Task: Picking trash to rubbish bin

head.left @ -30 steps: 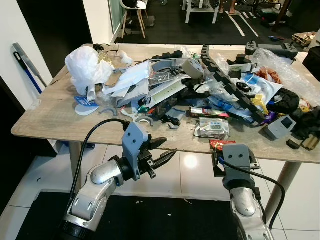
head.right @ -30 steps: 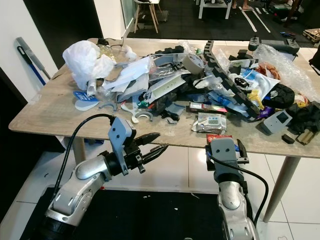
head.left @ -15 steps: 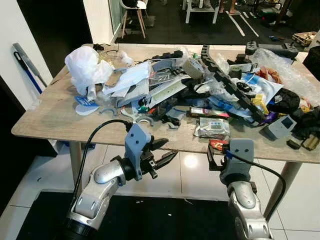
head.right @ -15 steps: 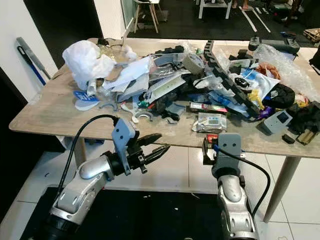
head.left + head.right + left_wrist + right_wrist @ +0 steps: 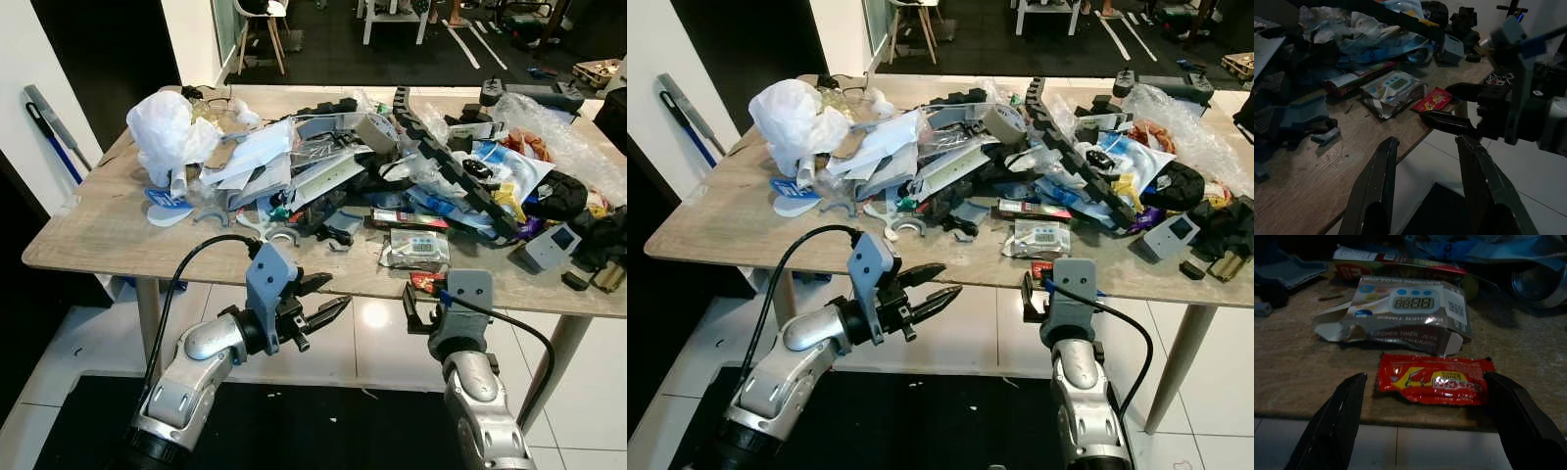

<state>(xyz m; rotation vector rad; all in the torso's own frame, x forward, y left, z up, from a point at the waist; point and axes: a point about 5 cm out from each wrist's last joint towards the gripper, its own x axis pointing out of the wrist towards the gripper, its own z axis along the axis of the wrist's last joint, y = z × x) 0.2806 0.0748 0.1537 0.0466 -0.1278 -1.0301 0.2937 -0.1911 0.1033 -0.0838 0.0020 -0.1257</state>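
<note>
Right wrist view: my right gripper [image 5: 1425, 423] gapes wide around the red sachet [image 5: 1436, 379]. Flat on the table [image 5: 88, 240], it may slip away. Left gripper [image 5: 328, 299] waits, parted.

I have the left arm bent at the elbow and raised, its end effector [image 5: 328, 298] pointing toward the right arm with the fingers [image 5: 1376, 196] parted. My right arm stands upright, its end effector [image 5: 1432, 418] spread wide and aimed forward, both fingers level.
</note>
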